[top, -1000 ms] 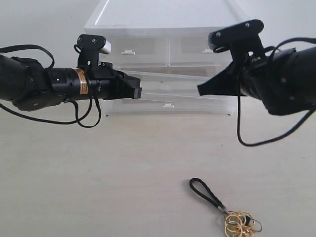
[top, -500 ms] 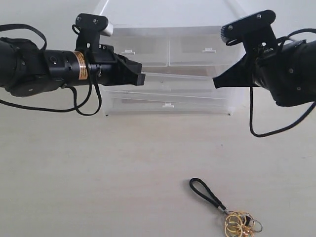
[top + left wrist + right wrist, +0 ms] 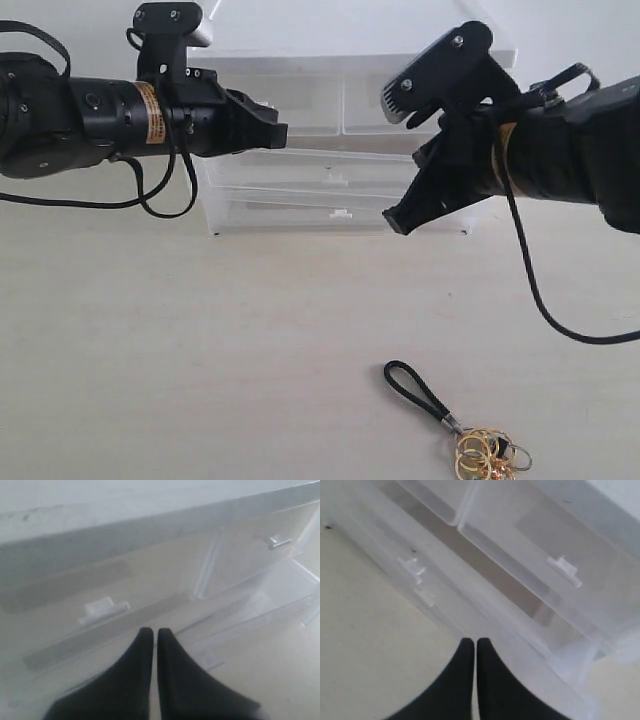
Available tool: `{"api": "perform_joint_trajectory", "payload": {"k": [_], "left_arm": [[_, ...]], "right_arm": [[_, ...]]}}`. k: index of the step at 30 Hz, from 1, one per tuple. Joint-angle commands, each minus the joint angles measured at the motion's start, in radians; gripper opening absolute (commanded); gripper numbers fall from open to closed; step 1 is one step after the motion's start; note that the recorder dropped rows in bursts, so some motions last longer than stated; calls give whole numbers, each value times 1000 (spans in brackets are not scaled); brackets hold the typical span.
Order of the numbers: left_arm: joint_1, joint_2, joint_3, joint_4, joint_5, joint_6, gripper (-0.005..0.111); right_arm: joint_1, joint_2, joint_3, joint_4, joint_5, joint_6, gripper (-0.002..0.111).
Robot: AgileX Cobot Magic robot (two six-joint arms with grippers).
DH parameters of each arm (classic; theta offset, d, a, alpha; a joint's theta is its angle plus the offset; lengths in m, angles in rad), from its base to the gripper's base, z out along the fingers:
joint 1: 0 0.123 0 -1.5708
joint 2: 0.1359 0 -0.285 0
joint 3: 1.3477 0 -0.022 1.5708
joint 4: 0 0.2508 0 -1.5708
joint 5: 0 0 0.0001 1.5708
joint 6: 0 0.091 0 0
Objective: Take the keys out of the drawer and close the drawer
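The keys [image 3: 485, 448], gold rings on a thin black loop strap, lie on the table at the front right, far from both grippers. The drawer [image 3: 330, 172] [image 3: 445, 580], the translucent middle tier of the white cabinet [image 3: 340, 40], still sticks out, askew, past the cabinet front. My left gripper [image 3: 280, 130] [image 3: 151, 631] is shut and empty, hovering before the top left drawer. Also shut and empty, my right gripper [image 3: 392, 225] [image 3: 471, 641] points down at the cabinet's lower front, right of the middle.
Two half-width top drawers [image 3: 270, 105] [image 3: 420, 103] and the lowest wide drawer [image 3: 342, 213] are closed. Black cables [image 3: 530, 280] hang from both arms. Pale tabletop [image 3: 200, 350] stretches between cabinet and keys.
The drawer, skewed and sticking out a second ago, is still so now. My left gripper rose; my right gripper swung down and left to the cabinet front.
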Motion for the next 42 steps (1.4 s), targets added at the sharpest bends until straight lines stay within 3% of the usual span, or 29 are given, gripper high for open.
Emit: {"api": "perform_joint_trajectory", "payload": {"k": [1, 6, 8, 15, 23, 36, 37, 40, 42], "left_arm": [[2, -15, -3, -3, 67, -27, 4], [2, -31, -21, -3, 116, -27, 4], [2, -36, -43, -3, 159, -27, 4], [4, -35, -96, 98, 192, -27, 4], [62, -21, -96, 110, 154, -27, 4], [71, 68, -143, 154, 92, -70, 4], [71, 68, -143, 156, 93, -70, 4], [71, 72, -143, 158, 93, -70, 4], [71, 72, -143, 158, 95, -73, 4]], "right_arm": [[-2, -11, -18, -6, -72, -36, 4], [-2, 12, -72, -6, -128, -38, 33], [-2, 36, -97, -6, -137, -40, 37], [-2, 147, -187, -6, -91, -96, 37], [-2, 249, -267, -6, -41, -145, 37], [-2, 346, -269, -1, -7, -214, 37], [-2, 349, -269, 1, -7, -214, 35], [-2, 349, -269, 4, -12, -230, 0], [-2, 349, -269, 2, -12, -248, 0]]}}
